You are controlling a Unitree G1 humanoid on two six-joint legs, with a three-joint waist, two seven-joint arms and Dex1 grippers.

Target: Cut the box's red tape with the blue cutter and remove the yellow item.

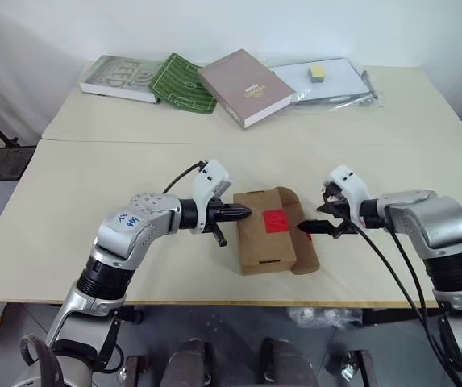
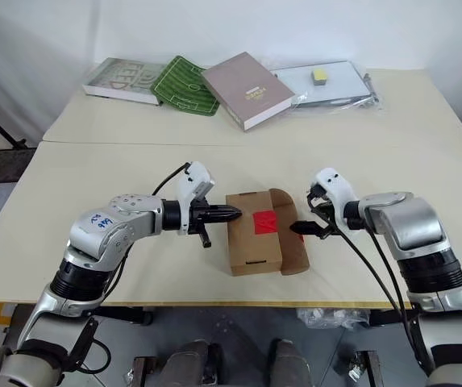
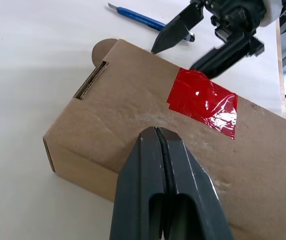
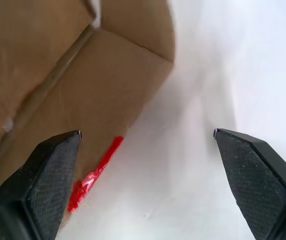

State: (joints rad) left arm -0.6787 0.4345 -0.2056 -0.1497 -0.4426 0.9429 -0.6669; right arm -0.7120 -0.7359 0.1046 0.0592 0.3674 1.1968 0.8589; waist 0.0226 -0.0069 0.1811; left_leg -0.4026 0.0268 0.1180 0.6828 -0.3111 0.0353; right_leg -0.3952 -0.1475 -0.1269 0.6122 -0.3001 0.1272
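Observation:
The brown cardboard box point(image 1: 264, 242) lies with its right flap open near the table's front edge, with the red tape point(image 1: 276, 220) across its top and on the flap's edge. My left gripper point(image 1: 244, 213) is shut and empty, its tips point(image 3: 155, 132) over the box's left top edge. On the box's right, my right gripper point(image 1: 315, 224) stands open and empty, with one finger point(image 4: 53, 170) close to the taped flap. The blue cutter point(image 3: 145, 19) lies on the table beyond the box, by the right gripper's fingers point(image 3: 175, 31). The yellow item is in view.
Along the table's back lie a white-green book point(image 1: 122, 78), a green patterned one point(image 1: 182, 83), a brownish-grey book point(image 1: 247, 87) and a plastic-wrapped white board point(image 1: 335, 85) with a pale yellow block point(image 1: 317, 72). The table's front edge point(image 1: 214, 302) runs just below the box.

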